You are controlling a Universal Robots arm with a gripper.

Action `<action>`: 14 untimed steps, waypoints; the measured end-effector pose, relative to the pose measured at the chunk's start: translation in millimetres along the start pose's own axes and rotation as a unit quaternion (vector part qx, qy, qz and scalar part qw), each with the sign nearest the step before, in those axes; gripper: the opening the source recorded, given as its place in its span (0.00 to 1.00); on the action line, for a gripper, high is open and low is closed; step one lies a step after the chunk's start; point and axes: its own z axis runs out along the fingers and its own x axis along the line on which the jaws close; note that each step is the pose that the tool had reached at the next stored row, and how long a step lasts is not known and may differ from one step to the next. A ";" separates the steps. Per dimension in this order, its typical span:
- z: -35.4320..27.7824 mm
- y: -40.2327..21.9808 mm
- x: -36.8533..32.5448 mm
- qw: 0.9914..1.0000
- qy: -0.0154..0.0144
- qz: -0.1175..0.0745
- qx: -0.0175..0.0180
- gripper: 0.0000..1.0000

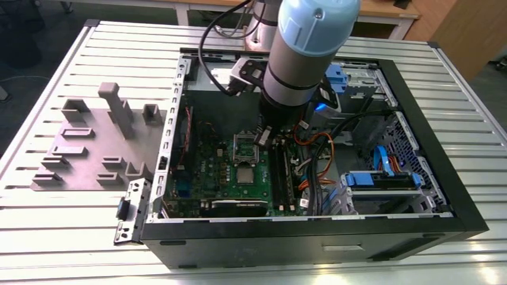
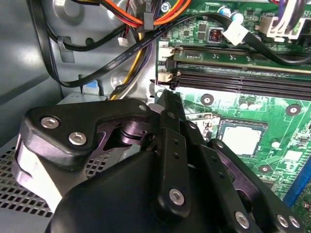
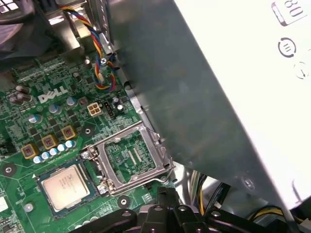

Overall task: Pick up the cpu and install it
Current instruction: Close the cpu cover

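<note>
Your gripper [image 2: 166,95], fingers seemingly together and empty; the cpu [image 3: 64,187] lies flat, sideways of the tips, adjoining the open socket bracket [image 3: 130,156].

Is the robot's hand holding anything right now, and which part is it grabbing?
Nothing, as far as the pictures show. The cpu lies flat on the green motherboard, apart from the hand.

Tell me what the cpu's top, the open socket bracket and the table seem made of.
Small square cpu: metal top, dull silvery-grey with a soft matte sheen. Hinged silver socket bracket: likely stamped steel, thin with bright reflective edges. Slatted grey table: probably aluminium profiles, pale brushed look.
</note>
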 end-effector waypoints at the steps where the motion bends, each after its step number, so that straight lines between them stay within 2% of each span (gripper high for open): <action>1: 0.4 -0.1 -0.5 1.000 0.000 0.000 0.000 0.11; 9: 3.1 -0.9 -1.6 1.000 0.000 0.000 0.000 0.11; 14: 4.7 -0.8 -2.8 1.000 -0.002 0.010 0.001 0.11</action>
